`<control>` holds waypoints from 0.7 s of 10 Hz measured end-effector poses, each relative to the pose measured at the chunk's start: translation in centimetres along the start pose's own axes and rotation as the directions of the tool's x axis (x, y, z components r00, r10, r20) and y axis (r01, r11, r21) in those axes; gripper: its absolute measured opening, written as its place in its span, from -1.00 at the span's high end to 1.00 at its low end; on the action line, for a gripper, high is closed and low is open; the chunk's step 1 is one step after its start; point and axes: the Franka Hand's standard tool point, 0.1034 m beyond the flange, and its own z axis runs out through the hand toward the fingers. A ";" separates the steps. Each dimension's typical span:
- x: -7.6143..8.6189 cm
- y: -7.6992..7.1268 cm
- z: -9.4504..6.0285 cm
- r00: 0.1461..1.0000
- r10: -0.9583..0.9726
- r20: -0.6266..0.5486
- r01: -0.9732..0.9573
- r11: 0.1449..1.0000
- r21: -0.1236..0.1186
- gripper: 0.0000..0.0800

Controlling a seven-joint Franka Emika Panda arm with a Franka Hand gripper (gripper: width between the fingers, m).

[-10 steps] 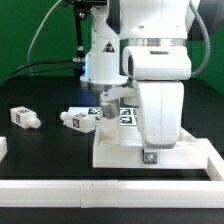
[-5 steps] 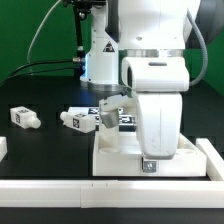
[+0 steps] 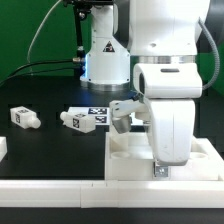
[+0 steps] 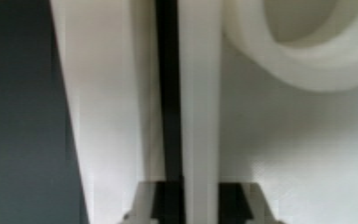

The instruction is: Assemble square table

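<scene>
Arm [image 3: 165, 100]: glossy white rounded housings, dark joint seams; triangular black-and-white label [image 3: 106, 47]; two thin black cables [image 3: 38, 36].

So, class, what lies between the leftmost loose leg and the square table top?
A second loose leg, lying on the table; the exterior view shows it.

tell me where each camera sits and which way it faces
Exterior view: off the arm, slightly above the black table, looking across it at the white plastic square table top and two stubby white tagged legs; the white robot arm fills the middle.
Wrist view: on the wrist, looking along the gripper, whose dark fingertips clamp the top's raised rim beside a round corner socket.
Shared: the table top's rim at the grip.
</scene>
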 end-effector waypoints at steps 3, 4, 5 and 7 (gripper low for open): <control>0.2 0.0 0.2 1.000 -0.001 0.013 0.001 1.000 0.001 0.89; 0.2 0.0 0.1 0.999 -0.037 0.022 0.037 0.999 0.002 0.89; 0.2 0.0 0.2 0.997 -0.070 0.025 0.070 0.998 0.002 0.89; 0.0 0.0 0.2 0.998 -0.051 0.026 0.051 0.999 0.003 0.89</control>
